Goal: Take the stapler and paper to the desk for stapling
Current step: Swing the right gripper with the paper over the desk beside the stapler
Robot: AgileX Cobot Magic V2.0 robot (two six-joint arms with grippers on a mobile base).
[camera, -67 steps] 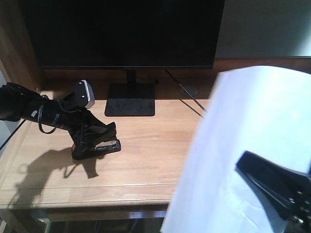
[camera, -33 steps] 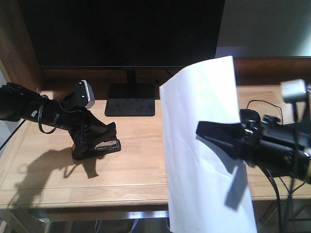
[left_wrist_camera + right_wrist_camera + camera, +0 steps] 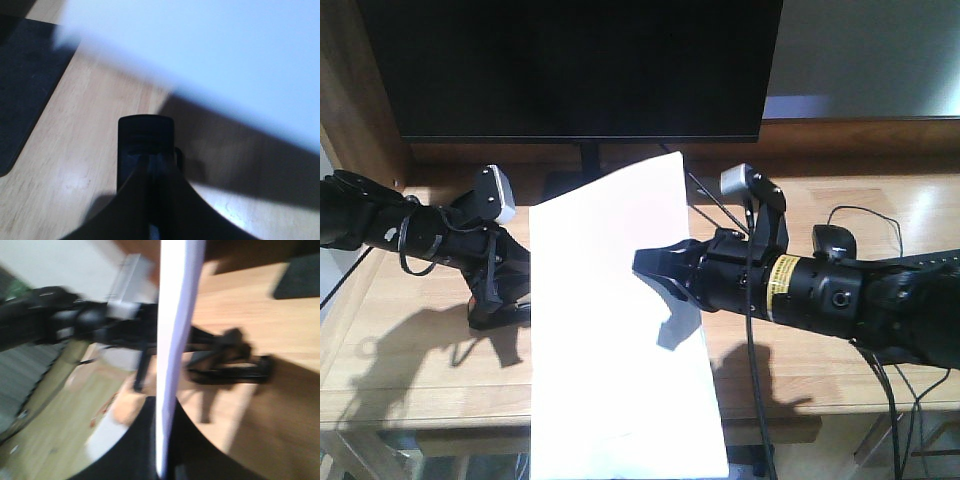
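Observation:
My right gripper (image 3: 655,268) is shut on a white sheet of paper (image 3: 615,320) and holds it upright over the middle of the desk; the wrist view shows the sheet edge-on (image 3: 172,340) between the closed jaws. My left gripper (image 3: 510,285) is shut on the black stapler (image 3: 490,310), which rests on the desk at the left, its right end hidden behind the paper. The left wrist view shows the stapler's black top (image 3: 146,145) between the closed jaws and the paper (image 3: 210,55) close beyond it. The right wrist view shows the stapler (image 3: 235,372) past the sheet.
A large black monitor (image 3: 570,70) stands at the back on a dark base (image 3: 25,85). A wooden desk (image 3: 790,370) carries a small black device with a cable (image 3: 835,240) at the right. A wooden wall panel (image 3: 350,90) rises at the left.
My right arm has swung the paper leftward from the right front to the desk's middle, so it now covers the stapler's right end. The left arm and stapler have stayed still.

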